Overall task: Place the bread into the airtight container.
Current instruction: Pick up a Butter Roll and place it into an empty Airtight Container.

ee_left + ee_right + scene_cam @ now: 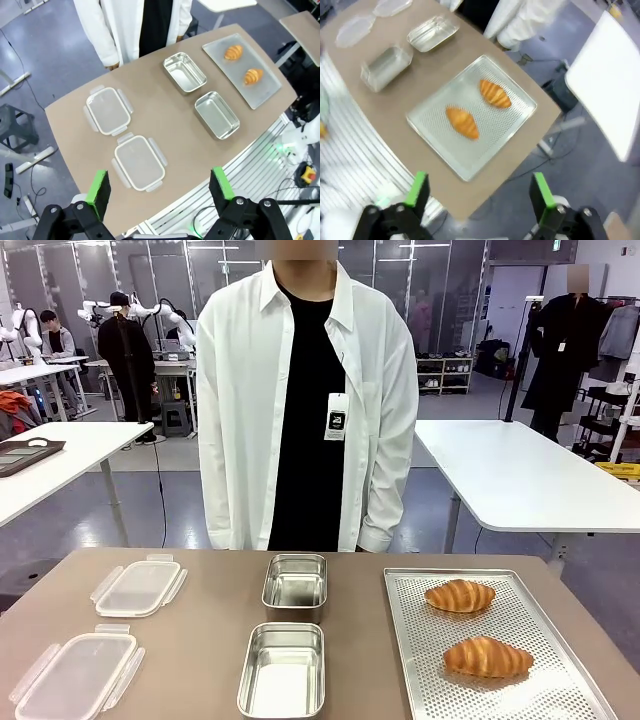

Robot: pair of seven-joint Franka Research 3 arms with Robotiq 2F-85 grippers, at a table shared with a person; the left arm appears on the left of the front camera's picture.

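Observation:
Two golden croissants, the far one (460,595) and the near one (487,657), lie on a perforated metal tray (410,640) at the table's right. Two open steel containers stand mid-table, one farther (295,583) and one nearer (283,670). My left gripper (160,187) hangs open high above the table's left edge, over the lids and far from the bread (253,75). My right gripper (479,190) is open too, well above the tray (470,155) and both croissants (495,93) (462,122), holding nothing.
Two clear plastic lids (138,587) (75,675) with side clips lie on the table's left. A person in a white shirt (240,420) stands at the far edge, arms down. Bare brown tabletop (210,640) separates lids, containers and tray.

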